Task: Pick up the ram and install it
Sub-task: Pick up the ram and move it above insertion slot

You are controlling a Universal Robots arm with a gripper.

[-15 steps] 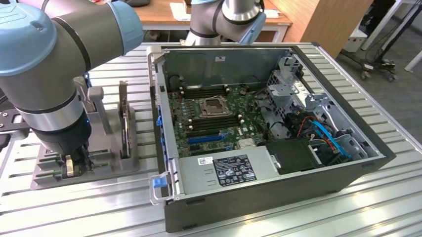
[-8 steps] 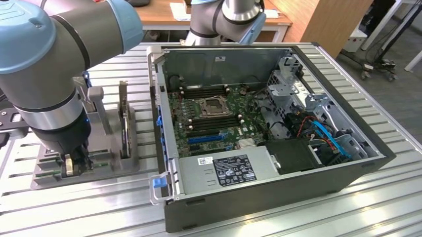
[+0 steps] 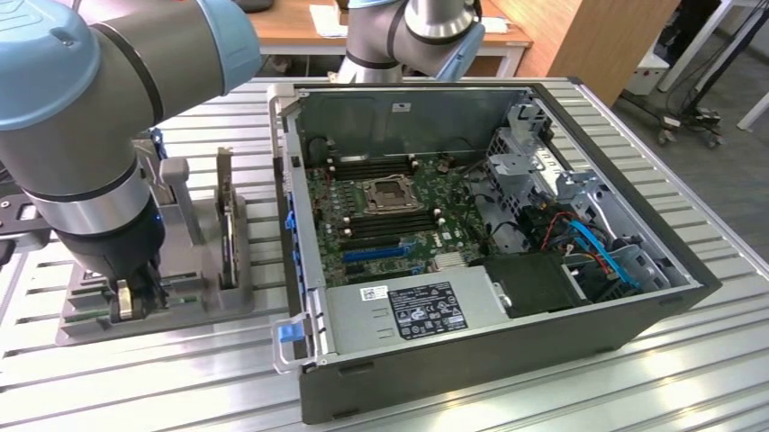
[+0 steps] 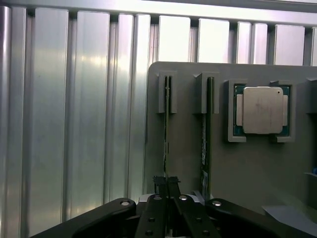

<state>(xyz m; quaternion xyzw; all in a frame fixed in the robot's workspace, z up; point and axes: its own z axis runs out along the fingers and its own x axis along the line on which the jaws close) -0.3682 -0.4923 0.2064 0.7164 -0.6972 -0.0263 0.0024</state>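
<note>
Down at the lower left of the exterior view, your gripper point(image 3: 126, 301) sits in the grey holder point(image 3: 204, 310) beside the open computer case point(image 3: 481, 387). Your wrist view gives you the detail: jaws clenched on the ram point(image 4: 166, 134), which stands edge-on in its slot, with a second stick point(image 4: 204, 134) and a processor point(image 4: 262, 110) alongside. You can't read the power supply label point(image 3: 415, 310).

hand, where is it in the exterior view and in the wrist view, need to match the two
Exterior view: the hand is at the exterior view's left, down on the grey holder beside the open computer case.
Wrist view: the hand is shut on the edge of the ram, in the holder slot farthest from the processor.
Shared landmark: the grey holder on the ribbed metal table.
</note>
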